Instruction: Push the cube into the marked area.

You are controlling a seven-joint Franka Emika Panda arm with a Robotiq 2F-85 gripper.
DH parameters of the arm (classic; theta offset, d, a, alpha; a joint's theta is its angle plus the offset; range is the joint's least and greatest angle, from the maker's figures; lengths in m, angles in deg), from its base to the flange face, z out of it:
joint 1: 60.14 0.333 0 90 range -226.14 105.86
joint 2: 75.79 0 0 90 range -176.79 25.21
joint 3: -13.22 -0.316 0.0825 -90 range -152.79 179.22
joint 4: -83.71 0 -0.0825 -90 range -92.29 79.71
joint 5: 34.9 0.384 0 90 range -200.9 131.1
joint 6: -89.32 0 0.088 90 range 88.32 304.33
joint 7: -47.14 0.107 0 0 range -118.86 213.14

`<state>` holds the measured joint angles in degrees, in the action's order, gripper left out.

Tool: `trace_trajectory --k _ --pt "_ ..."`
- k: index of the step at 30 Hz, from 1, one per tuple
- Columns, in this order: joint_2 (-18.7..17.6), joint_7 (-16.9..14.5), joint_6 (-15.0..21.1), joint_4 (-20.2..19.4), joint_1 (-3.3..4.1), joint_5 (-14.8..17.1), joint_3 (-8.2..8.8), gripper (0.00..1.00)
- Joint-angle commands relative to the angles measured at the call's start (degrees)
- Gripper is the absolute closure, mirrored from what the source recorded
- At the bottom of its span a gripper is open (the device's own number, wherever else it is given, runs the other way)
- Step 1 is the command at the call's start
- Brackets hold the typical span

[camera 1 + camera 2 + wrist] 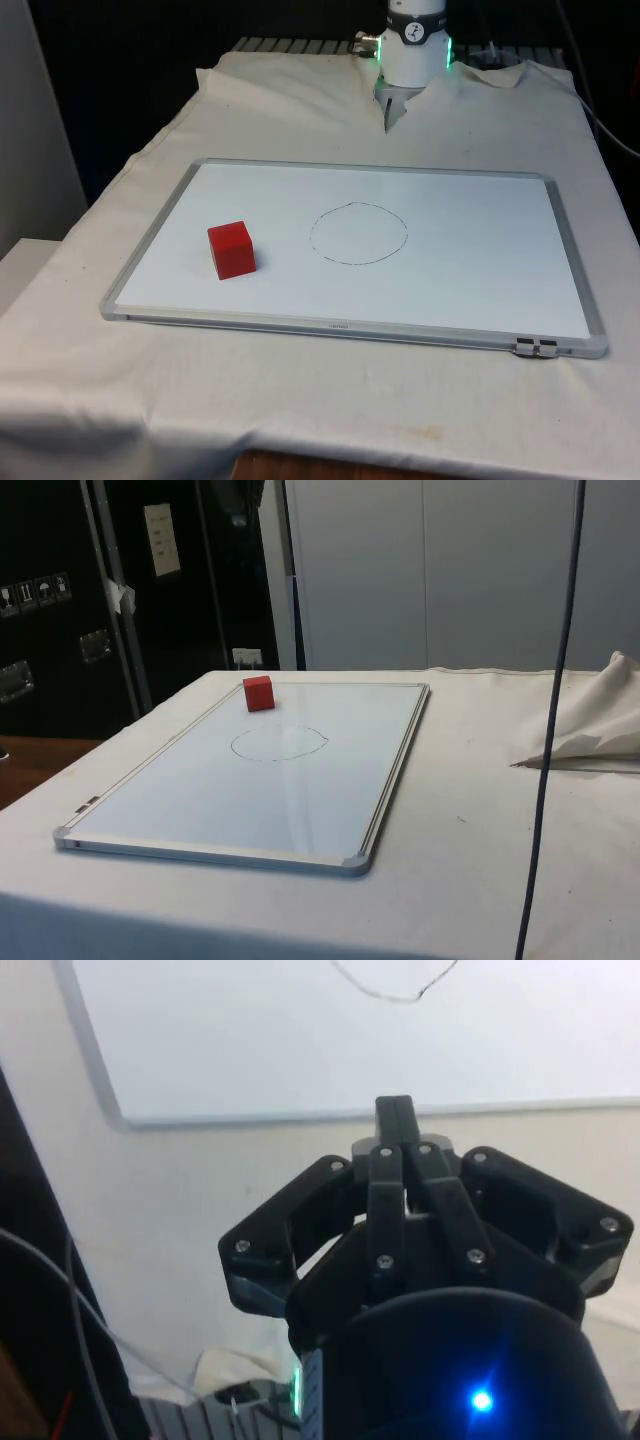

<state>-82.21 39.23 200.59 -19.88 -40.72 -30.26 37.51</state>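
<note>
Front view: we find the red cube (231, 249) outside the drawn circle (358, 233).
It sits on the whiteboard (480, 270) toward the front view's left; gripper (396, 1120) fingers pressed together, suiting a push, over the worktop (180, 1230).

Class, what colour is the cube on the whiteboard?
Red; the cube shows best in the front view.

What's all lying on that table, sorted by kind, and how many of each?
Red cube: 1
Whiteboard: 1
Drawn circle on the board: 1
White tablecloth: 1
Robot pincer, above the cloth near the board's edge: 1
Total: 5
</note>
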Motion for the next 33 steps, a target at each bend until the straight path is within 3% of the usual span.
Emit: trace_trajectory --k 1,7,8,9,14,15,16,17,22,24,25,26,33 --pt "-1.03 -0.74 0.29 0.8 -0.34 0.86 0.17 1.0" --pt "-5.27 -3.44 1.89 3.84 -1.09 3.15 1.49 1.0" --pt "-5.1 -3.04 1.83 3.72 -0.69 2.69 1.78 1.0" --pt "-5.9 -3.84 2.18 4.24 -1.15 3.55 1.78 1.0" --pt "-9.8 -6.47 4.18 6.36 -1.78 5.79 3.21 1.0" --pt "-10.37 -6.82 4.47 6.65 -1.83 6.13 3.44 1.0" --pt "-9.74 -6.25 4.3 6.19 -1.38 5.44 3.55 1.0" --pt "-10.89 -7.16 4.81 6.93 -1.89 6.47 3.67 1.0" --pt "-14.67 -9.8 6.93 8.54 -2.58 8.88 5.1 1.0" --pt "-15.76 -10.66 7.45 8.94 -2.69 9.68 5.56 1.0" --pt "-15.36 -10.14 7.39 8.65 -2.18 9.17 5.84 1.0" --pt "-16.39 -11.12 7.85 9.05 -2.81 10.2 5.79 1.0" --pt "-20.57 -14.09 11.06 10.14 -3.5 13.12 7.28 1.0"
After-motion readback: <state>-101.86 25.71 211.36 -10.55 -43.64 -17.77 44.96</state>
